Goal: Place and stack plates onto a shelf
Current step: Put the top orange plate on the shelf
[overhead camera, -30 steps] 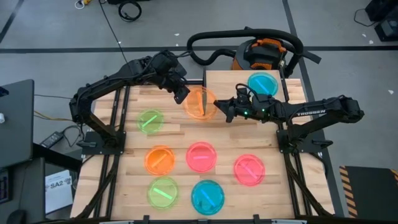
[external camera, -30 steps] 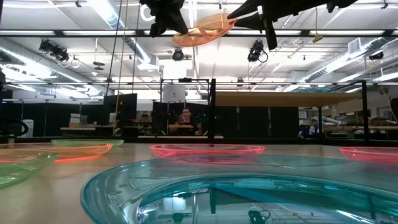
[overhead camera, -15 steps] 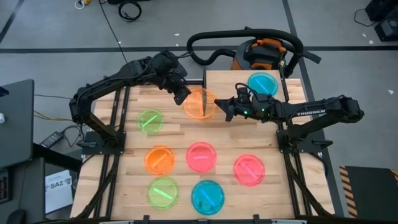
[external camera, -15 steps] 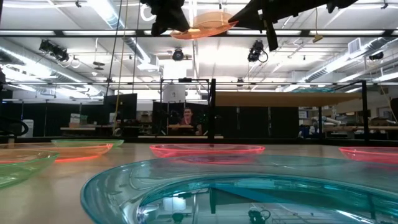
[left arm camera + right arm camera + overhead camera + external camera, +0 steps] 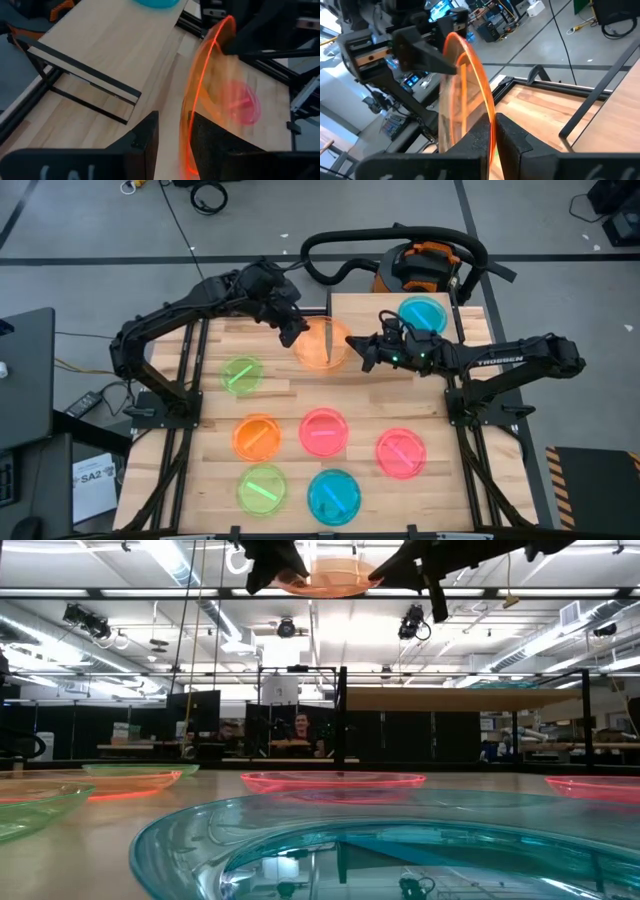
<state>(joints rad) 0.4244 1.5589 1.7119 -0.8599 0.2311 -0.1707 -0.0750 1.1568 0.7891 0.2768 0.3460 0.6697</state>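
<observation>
An orange plate [image 5: 322,345] hangs in the air between my two grippers, just left of the shelf [image 5: 375,308], about level in the low view [image 5: 320,578]. My right gripper [image 5: 494,122] is shut on its rim from the shelf side. My left gripper [image 5: 175,125] is open at the opposite rim, with a finger on either side of the edge. A teal plate [image 5: 422,315] lies flat on the shelf. Several more plates lie flat on the table: green [image 5: 241,374], orange [image 5: 257,437], pink [image 5: 323,431], pink [image 5: 400,452], green [image 5: 262,489], teal [image 5: 333,496]. My right gripper pinches the orange plate's rim [image 5: 491,131] between its two fingers on the side toward the shelf. It comes in level from the table's right. The plate is lifted clear of table and shelf and sits about level. My left gripper's fingers [image 5: 215,145] flank the far rim [image 5: 187,145]; whether one touches it, I cannot tell.
The shelf's black posts [image 5: 80,95] stand at the table's far edge, close to the held plate. An orange and black vacuum with a hose [image 5: 420,265] sits behind the table. The shelf board's left half [image 5: 115,35] is bare wood.
The orange plate was tilted, with its edge at my left gripper lower. It has come level and sits slightly higher in the low view. Both arms have stayed in place.
</observation>
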